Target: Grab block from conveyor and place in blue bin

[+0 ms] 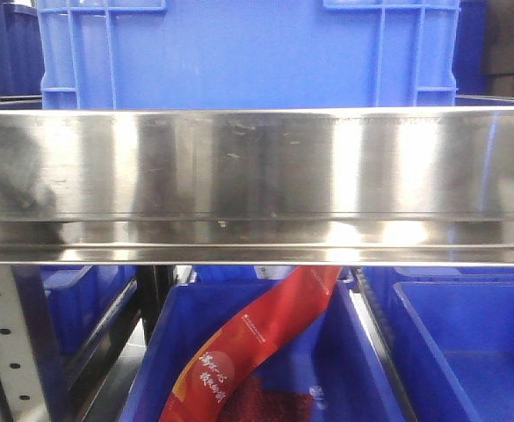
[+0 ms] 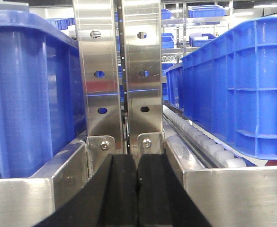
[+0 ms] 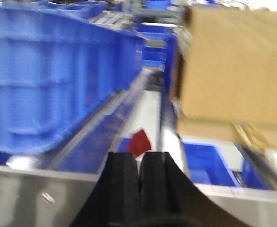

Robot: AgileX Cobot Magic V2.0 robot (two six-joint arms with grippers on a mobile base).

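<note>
Block unseen in any view; both end effectors (image 2: 137, 189) (image 3: 139, 184) closed, empty.

You can make out print only on the red packet (image 1: 257, 338) lying in the blue bin (image 1: 362, 369) under the steel shelf (image 1: 257, 176): white Chinese characters and a small white logo, too small to read.

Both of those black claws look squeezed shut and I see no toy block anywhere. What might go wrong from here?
1. The block doesn't show in any view, so the arms may reach blind.
2. The left end effector sits close to the steel uprights and a blue crate; a swing might hit them.
3. The right wrist view is blurred, so the right end effector seems to be moving, near a cardboard box.
</note>
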